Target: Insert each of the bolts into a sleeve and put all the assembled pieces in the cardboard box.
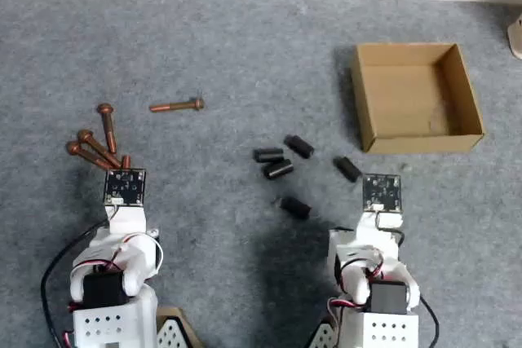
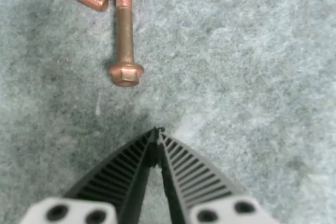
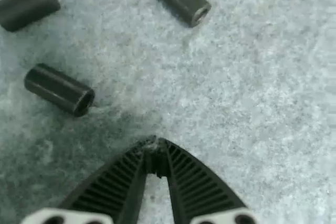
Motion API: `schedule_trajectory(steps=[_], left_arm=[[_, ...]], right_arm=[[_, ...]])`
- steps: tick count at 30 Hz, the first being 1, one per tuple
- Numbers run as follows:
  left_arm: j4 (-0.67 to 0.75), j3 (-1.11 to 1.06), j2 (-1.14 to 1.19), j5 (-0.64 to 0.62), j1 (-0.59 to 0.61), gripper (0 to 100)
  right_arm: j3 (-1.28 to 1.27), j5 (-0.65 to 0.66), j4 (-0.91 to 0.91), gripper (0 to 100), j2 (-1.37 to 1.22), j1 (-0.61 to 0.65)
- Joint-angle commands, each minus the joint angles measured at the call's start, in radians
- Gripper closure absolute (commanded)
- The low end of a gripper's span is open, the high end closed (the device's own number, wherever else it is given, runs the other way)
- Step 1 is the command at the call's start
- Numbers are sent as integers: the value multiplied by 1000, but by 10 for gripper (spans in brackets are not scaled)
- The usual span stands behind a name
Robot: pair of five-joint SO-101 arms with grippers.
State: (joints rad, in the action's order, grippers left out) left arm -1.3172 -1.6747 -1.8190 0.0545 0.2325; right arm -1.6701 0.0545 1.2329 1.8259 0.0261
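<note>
Left gripper [image 2: 157,136] and right gripper [image 3: 153,145] both clenched, empty. Copper-coloured metal bolts [image 1: 176,106] at 10 o'clock on grey felt worktop [image 1: 245,46], black cylindrical sleeves [image 1: 277,169] centre, open brown cardboard box [image 1: 420,143] 2 o'clock.

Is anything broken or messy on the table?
Nothing looks broken or spilled. The copper bolts lie loose in a bunch, with a lone bolt off by itself. The black sleeves are scattered in the middle, and the cardboard box sits upright.
</note>
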Motion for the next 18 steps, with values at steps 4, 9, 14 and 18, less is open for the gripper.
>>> schedule_trajectory(steps=[4, 9, 14, 18], left_arm=[[129, 21, -2, 224, 13, 961], [41, 119, -2, 229, 13, 889], [41, 173, -1, 301, 13, 864], [40, 228, 1, 319, 13, 860]], right_arm=[[-96, 239, -260, 951, 7, 150], [-91, 124, -282, 877, 1, 166], [-96, 132, -282, 878, 5, 180], [-97, 153, -282, 878, 2, 180]])
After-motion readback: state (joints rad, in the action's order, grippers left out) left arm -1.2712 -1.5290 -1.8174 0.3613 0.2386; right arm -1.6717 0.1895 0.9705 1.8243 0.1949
